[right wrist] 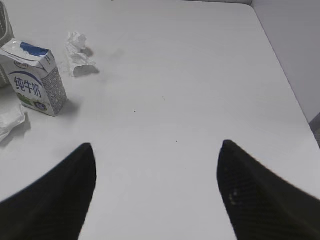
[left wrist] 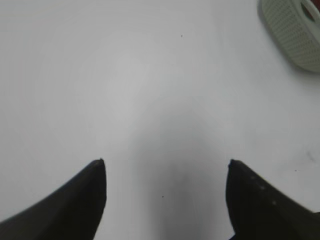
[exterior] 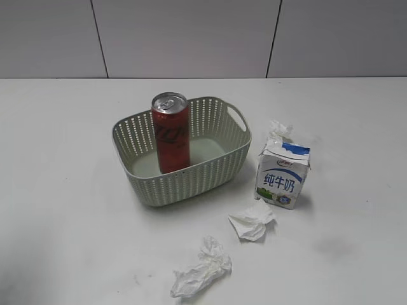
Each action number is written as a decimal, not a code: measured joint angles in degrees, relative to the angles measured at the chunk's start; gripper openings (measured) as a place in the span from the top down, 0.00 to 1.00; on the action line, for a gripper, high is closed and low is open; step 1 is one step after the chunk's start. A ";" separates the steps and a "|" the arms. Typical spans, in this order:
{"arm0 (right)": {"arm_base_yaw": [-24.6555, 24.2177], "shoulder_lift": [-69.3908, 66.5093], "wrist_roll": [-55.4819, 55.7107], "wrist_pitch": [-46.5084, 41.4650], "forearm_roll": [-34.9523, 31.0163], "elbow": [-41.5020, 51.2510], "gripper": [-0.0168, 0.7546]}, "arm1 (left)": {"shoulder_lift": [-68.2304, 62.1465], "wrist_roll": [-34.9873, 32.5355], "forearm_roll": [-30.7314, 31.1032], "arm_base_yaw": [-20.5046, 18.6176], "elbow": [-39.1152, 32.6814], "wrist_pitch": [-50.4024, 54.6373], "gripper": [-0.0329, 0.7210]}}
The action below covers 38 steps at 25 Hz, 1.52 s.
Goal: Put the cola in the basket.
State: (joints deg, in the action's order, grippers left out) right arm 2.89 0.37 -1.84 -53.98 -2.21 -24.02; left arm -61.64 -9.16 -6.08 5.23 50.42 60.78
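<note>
Inside the basket stands the cola, straight up, its silver top poking above the wall, close to the basket's front side, left of its middle. So the job looks done. Right of the basket sits a milk carton with crumpled tissues around it. The left gripper hangs over bare table, the basket off to its upper right, fingers spread wide and holding nothing. The right gripper is spread and empty too, the carton to its left. Neither touches the cola.

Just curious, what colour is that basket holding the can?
Pale sage green, with perforated woven-look sides; the basket shows best in the exterior view.
</note>
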 joint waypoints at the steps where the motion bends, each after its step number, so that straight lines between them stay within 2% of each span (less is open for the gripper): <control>1: 0.00 0.00 0.00 0.00 0.00 0.00 0.24 | 1.45 0.00 -0.51 0.00 -2.24 -1.32 0.21; 8: 0.00 0.00 0.00 -0.01 0.00 0.00 0.24 | 13.02 0.84 -1.86 0.05 -18.68 -5.63 0.21; 12: 0.00 0.00 0.00 -0.01 0.00 0.00 0.24 | 20.72 2.40 -2.27 -0.05 -19.43 -6.31 0.21; 18: 0.00 0.00 0.00 -0.01 0.00 0.00 0.24 | 30.73 3.84 -1.30 -0.11 -20.97 -1.10 0.21; 38: 0.00 0.00 0.00 -0.01 0.00 0.00 0.24 | 61.37 4.08 0.00 -0.11 -21.21 -0.86 0.21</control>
State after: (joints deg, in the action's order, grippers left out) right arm 2.89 0.37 -1.84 -54.00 -2.21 -24.02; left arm -0.27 -5.08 -6.08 5.12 29.22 59.92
